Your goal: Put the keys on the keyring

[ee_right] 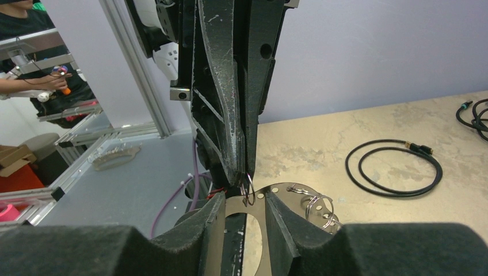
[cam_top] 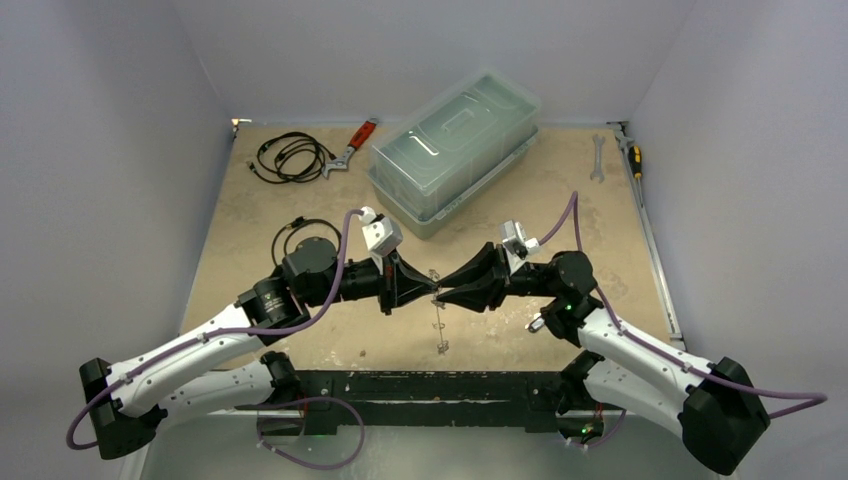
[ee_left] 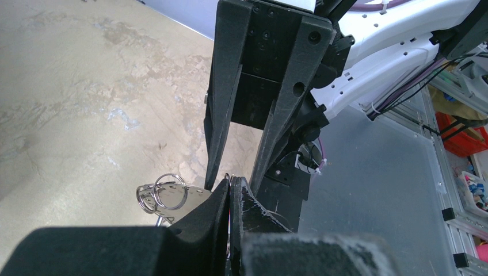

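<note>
1. My landmark is the clear lidded box [cam_top: 455, 150], which sits at a slant on the tan table [cam_top: 240, 215].
2. Just left of the box lies a red-handled wrench [cam_top: 350, 148], and further left a coiled black cable [cam_top: 290, 157].
3. Right of the box lies a silver wrench [cam_top: 598, 157], and beyond it a yellow-handled screwdriver [cam_top: 636, 158].
4. Near-left of the box lies a black cable loop [cam_top: 300, 232].
5. On the box's near side my left gripper [cam_top: 430, 290] and right gripper [cam_top: 446, 294] meet tip to tip.
6. There the keyring [cam_top: 437, 300] shows edge-on from above as a flat metal plate with small rings at its edge. I cannot tell the grip.
</note>
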Controlling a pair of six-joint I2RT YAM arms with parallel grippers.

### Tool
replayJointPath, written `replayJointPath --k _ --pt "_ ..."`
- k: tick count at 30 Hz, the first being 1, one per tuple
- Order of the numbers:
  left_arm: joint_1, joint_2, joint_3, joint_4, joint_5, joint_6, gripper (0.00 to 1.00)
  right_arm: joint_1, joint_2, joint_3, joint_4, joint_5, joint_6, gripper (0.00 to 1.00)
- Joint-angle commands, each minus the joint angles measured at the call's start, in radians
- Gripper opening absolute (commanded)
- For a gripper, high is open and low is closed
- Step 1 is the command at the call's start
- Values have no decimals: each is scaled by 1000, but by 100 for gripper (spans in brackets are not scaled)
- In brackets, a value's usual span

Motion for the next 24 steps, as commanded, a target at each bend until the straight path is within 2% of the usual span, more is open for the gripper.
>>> replayJointPath --k 1,4,7,14,16,18,19,21,24 --pt "3 -2 4 88 17 1 0 7 8 38 61 -11 14 31" --pt "3 -2 -1 94 18 -1 0 9 11 37 65 -12 15 22" --pt "3 -2 -5 100 19 -4 0 9 12 34 70 -3 15 0" --pt "3 -11 -5 78 -2 11 1 9 -21 14 71 24 0 0" --pt "3 -18 17 6 -27 41 26 10 -34 19 30 38 -21 0" --pt "3 -26 40 -49 -45 74 45 10 -44 25 -7 45 -40 0" --pt "3 -32 50 -75 -54 92 51 10 -50 28 -22 50 -48 0" --pt "3 -45 72 -130 -81 143 55 9 -59 41 -66 57 -70 0" --pt "3 -60 109 -221 -108 226 55 10 -78 69 -162 74 -120 0"
